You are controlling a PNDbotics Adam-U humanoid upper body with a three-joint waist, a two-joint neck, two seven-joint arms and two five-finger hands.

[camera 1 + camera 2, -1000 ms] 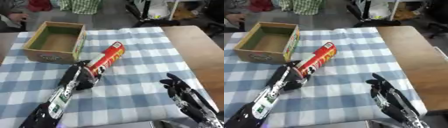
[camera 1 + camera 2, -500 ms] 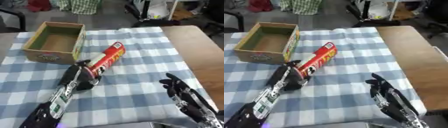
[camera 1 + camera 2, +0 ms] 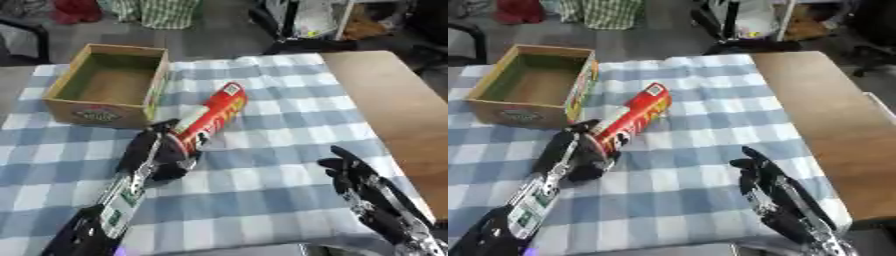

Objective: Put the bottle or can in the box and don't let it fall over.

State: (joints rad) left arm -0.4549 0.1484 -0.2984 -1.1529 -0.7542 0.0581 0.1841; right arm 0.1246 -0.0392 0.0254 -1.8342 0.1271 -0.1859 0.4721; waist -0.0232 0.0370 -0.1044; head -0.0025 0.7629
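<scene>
A tall red can [image 3: 213, 116] is tilted, its lower end in my left hand [image 3: 163, 155] and its capped top pointing up and to the right. The fingers of that hand curl round the can's base. The open cardboard box [image 3: 109, 85] stands at the far left of the checked cloth, just beyond the can, with nothing visible inside it. My right hand [image 3: 357, 175] rests open at the lower right, fingers straight, apart from the can.
A blue and white checked cloth [image 3: 271, 110] covers the table. Bare wooden tabletop [image 3: 385, 95] runs along the right side. Chairs and clutter stand beyond the far edge.
The can and both hands keep their places. The view has not shifted.
</scene>
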